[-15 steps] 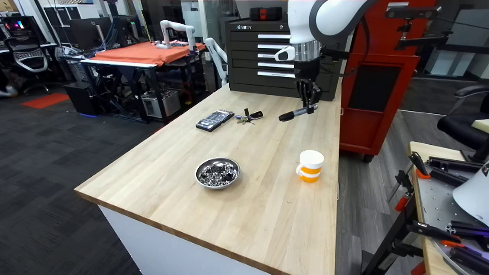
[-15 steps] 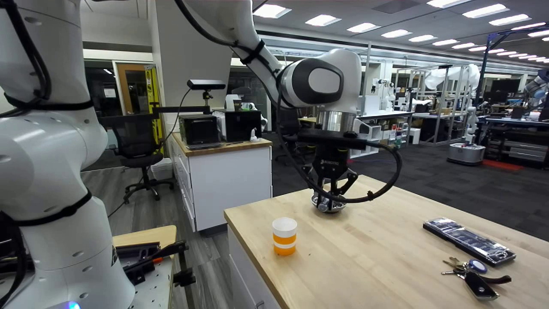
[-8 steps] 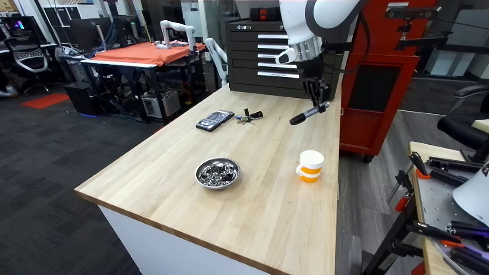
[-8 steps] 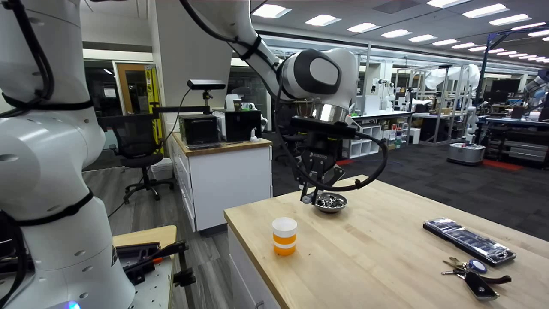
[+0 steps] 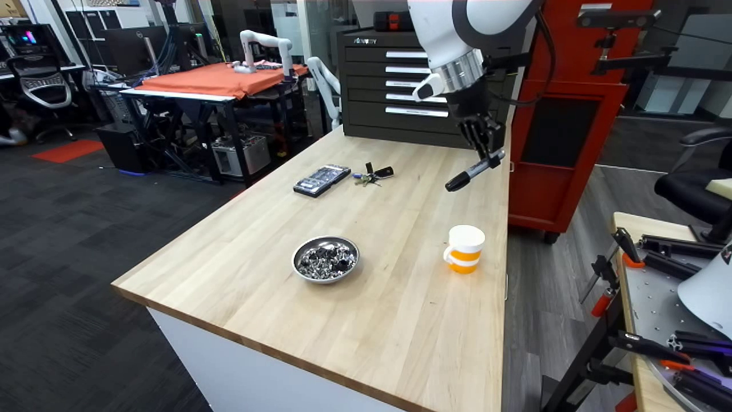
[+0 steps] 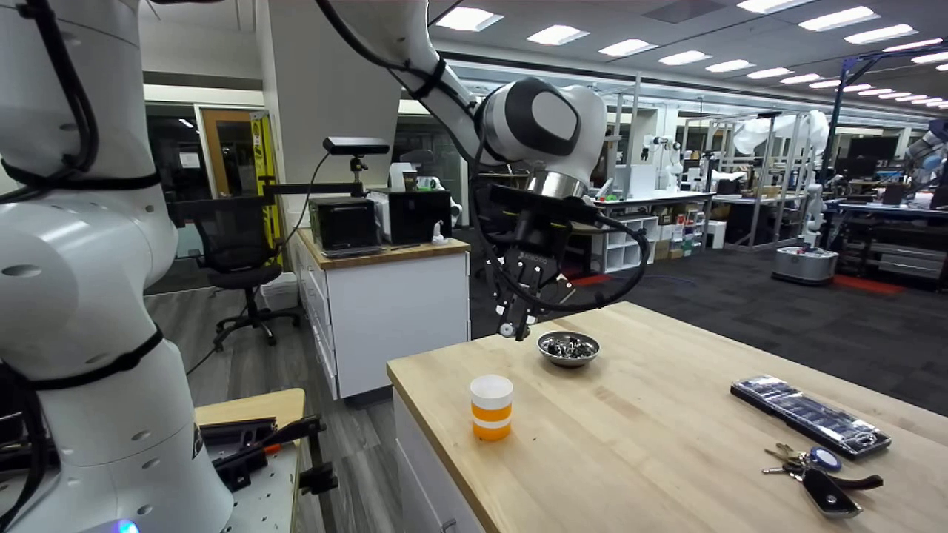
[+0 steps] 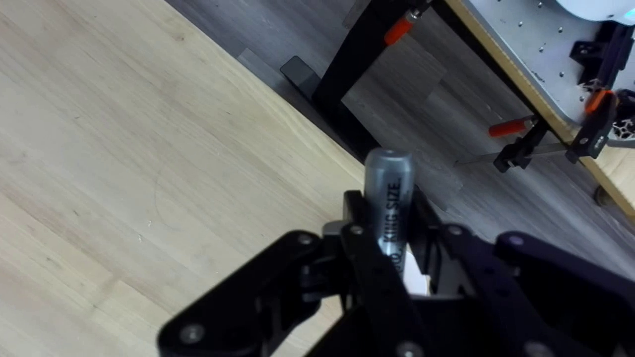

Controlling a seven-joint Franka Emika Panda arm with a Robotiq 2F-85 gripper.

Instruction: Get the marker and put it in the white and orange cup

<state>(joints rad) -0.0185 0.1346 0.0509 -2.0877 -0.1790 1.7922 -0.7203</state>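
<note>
The marker (image 5: 473,170) has a grey body and a black cap. My gripper (image 5: 494,158) is shut on its grey body above the table, with the cap tilted down. In an exterior view the marker's round end (image 6: 506,329) faces the camera at the fingertips (image 6: 517,328). In the wrist view the marker (image 7: 390,183) stands between the fingers (image 7: 388,210); its cap end is hidden. The white and orange cup (image 5: 465,249) stands upright with its handle; it also shows in an exterior view (image 6: 491,407). The marker is above and apart from it. A white patch behind the fingers (image 7: 415,277) looks like the cup.
A metal bowl of small parts (image 5: 325,260) stands on the wooden table (image 5: 394,320). A flat dark case (image 5: 321,180) and keys (image 5: 372,174) lie further back. A dark drawer cabinet (image 5: 394,86) stands at the table's end. The table edge is close beside the cup.
My gripper has swung with the marker toward the cup's side of the table and tilted, and the marker's cap end has dipped lower. The cup and bowl have not moved.
</note>
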